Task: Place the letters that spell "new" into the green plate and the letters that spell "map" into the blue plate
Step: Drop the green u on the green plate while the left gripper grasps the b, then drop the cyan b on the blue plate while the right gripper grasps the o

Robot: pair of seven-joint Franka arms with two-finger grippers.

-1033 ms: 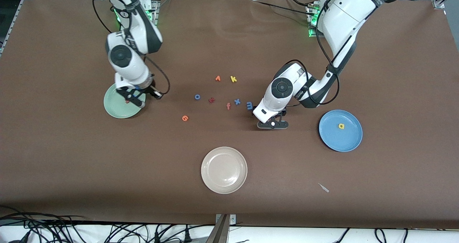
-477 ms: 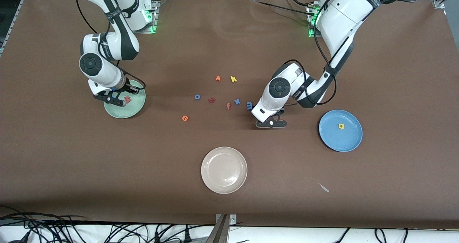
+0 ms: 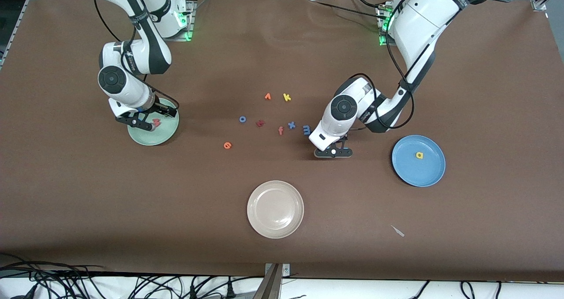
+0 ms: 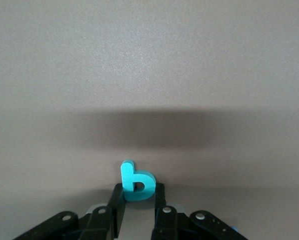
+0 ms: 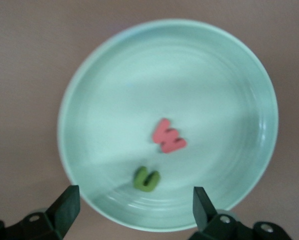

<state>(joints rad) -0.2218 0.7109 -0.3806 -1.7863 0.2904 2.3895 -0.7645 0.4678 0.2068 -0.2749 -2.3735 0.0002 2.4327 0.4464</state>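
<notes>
My left gripper is down at the table beside the blue m, shut on the teal p, which lies flat between its fingertips. The right gripper hangs open over the rim of the green plate with nothing in it. In that plate lie the salmon-red w and the green n. The yellow a lies in the blue plate. The orange e is on the table mat.
Loose letters lie mid-table: blue o, dark red letter, salmon f, blue x, an orange letter, yellow k. A beige plate sits nearest the front camera.
The right gripper opened, left the n in the green plate and swung toward its own end of the table. The left gripper closed on the teal p.
</notes>
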